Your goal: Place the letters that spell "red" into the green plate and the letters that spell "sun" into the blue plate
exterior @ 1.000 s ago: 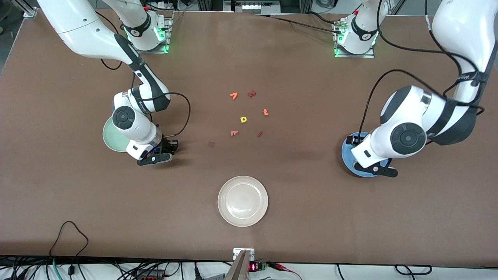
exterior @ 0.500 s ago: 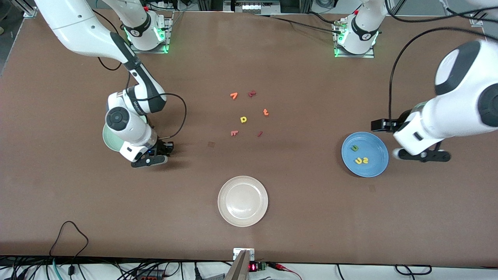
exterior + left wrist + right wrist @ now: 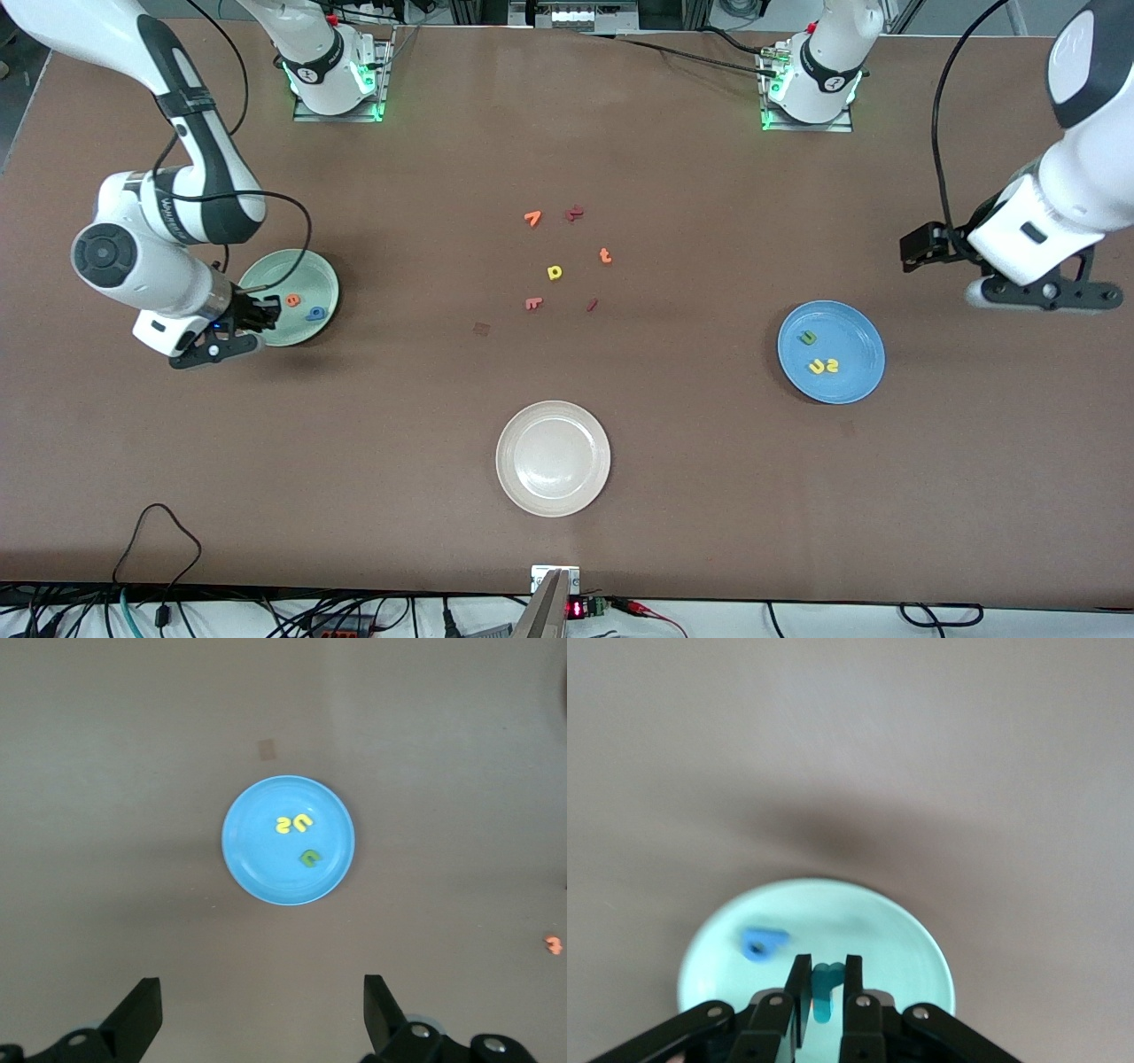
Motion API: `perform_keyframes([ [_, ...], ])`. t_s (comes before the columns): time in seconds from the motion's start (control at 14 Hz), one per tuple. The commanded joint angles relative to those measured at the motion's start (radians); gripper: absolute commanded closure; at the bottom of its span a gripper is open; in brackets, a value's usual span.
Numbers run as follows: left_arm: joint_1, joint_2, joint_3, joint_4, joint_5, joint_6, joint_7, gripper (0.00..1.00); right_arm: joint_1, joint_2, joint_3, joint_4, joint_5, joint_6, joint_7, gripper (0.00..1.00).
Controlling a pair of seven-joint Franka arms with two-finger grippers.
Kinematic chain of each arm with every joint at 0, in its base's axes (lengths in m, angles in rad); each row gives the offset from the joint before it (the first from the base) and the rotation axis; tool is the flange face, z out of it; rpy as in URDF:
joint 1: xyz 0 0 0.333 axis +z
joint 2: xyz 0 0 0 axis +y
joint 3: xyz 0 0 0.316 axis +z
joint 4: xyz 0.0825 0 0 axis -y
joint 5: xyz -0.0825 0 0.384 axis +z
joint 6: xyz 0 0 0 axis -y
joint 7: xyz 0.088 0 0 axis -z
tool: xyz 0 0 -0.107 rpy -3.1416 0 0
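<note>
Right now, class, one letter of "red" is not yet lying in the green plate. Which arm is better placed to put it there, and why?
The right. Its pincer is shut on the teal r directly over the green plate, where the e and d already lie. The left pincer hangs open near the blue plate.

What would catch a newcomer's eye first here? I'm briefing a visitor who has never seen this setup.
Probably the blue plate toward the left arm's end of the table, holding two yellow letters and a green one. Next, the green plate at the right arm's end, with an orange and a blue letter in it and the right claw over it, shut on a thin teal letter. Loose letters lie mid-table, and nearer the front camera an empty cream plate.
</note>
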Motion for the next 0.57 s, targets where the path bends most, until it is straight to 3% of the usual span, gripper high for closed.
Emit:
perform_keyframes([
  [0.0,-0.047,-0.117,0.067,-0.131,-0.020,0.058,0.033,0.00,-0.020,0.038,0.021,-0.090,-0.003,0.117,-0.009,0.90],
  [0.14,-0.035,-0.120,0.064,-0.122,-0.020,0.046,0.042,0.00,-0.022,0.058,0.021,-0.113,-0.003,0.166,-0.006,0.82],
  [0.21,-0.030,-0.119,0.064,-0.105,-0.020,0.044,0.043,0.00,-0.022,0.055,0.021,-0.112,-0.003,0.164,-0.002,0.59],
  [0.29,-0.032,-0.115,0.061,-0.081,-0.023,0.043,0.045,0.00,-0.021,0.051,0.021,-0.107,-0.003,0.162,0.006,0.01],
  [0.5,-0.033,-0.123,0.052,-0.044,-0.031,0.006,0.043,0.00,-0.022,-0.026,0.025,-0.093,0.000,0.113,-0.005,0.00],
])
